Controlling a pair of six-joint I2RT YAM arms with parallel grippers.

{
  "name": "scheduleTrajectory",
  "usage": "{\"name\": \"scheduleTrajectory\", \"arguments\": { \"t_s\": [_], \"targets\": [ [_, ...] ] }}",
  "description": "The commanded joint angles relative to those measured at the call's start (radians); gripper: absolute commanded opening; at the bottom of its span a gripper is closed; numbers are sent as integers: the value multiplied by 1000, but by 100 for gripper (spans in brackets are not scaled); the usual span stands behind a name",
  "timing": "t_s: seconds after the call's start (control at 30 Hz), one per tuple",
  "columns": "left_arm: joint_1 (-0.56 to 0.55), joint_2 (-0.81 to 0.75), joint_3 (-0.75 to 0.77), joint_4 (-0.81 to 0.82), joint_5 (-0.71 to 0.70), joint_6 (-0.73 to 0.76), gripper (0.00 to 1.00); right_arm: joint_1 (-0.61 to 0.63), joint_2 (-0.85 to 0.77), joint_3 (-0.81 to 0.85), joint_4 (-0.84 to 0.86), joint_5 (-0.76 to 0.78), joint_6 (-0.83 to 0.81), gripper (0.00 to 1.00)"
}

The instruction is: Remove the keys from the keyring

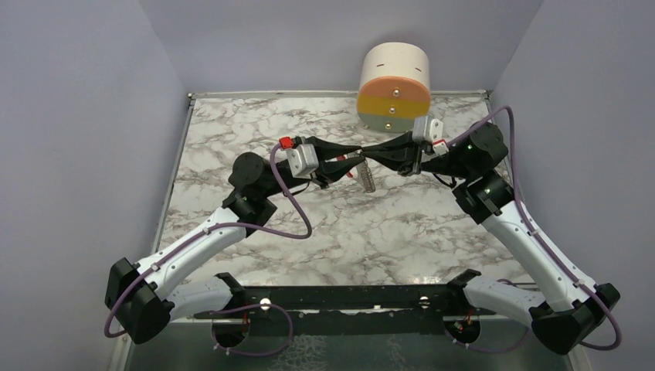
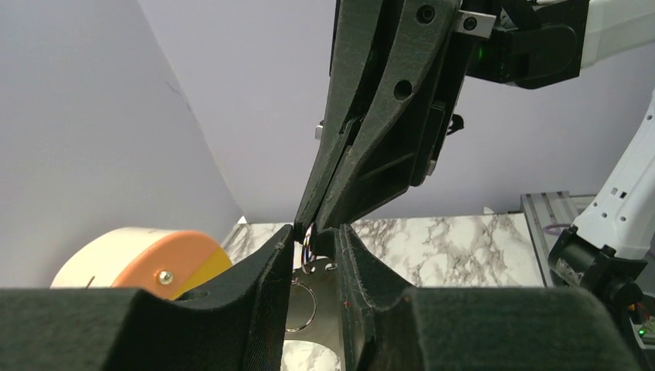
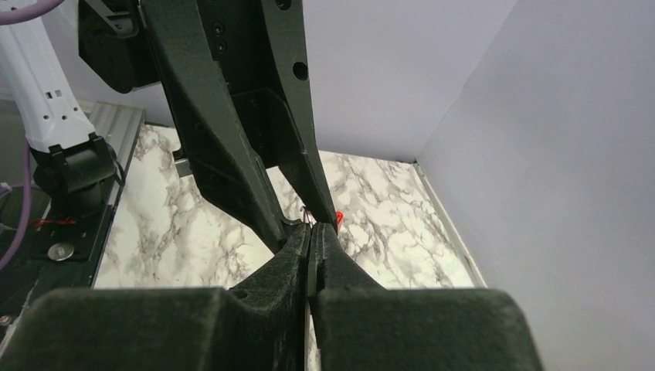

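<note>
Two sets of jaws meet tip to tip above the marbled surface [image 1: 371,232]. The jaws of the right arm [image 1: 533,239] are pinched together on the tiny keyring [image 3: 307,218], which sits right at their tips. The jaws of the left arm [image 1: 208,236] stand slightly apart, with the keyring in the gap between them. A silvery key [image 1: 368,178] hangs just below the meeting tips, clear of the surface. A red key [image 3: 338,221] shows just beyond the right jaws' tips.
</note>
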Motion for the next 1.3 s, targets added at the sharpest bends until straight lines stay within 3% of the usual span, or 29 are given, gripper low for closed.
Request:
{"name": "scheduleTrajectory", "arguments": {
  "t_s": [0.0,0.2,0.6,0.7,0.77,0.83,1.27],
  "targets": [
    [-8,-25,25,-87,-52,75,26,23,8,42,-50,-20,-17,1],
    [-8,-61,56,-204,-105,182,20,26,16,46,-60,-11,-26,1],
    [-8,-48,213,-491,-140,345,22,34,27,55,-77,-6,-37,1],
    [-8,-26,247,-540,-122,371,17,36,27,57,-80,-2,-40,1],
    [-8,-17,265,-569,-107,389,7,37,26,58,-83,0,-40,1],
    [-8,-14,272,-579,-97,396,0,37,28,57,-85,-1,-42,1],
    [-9,-59,241,-584,-32,426,0,42,3,32,-54,53,-28,1]
  ]
}}
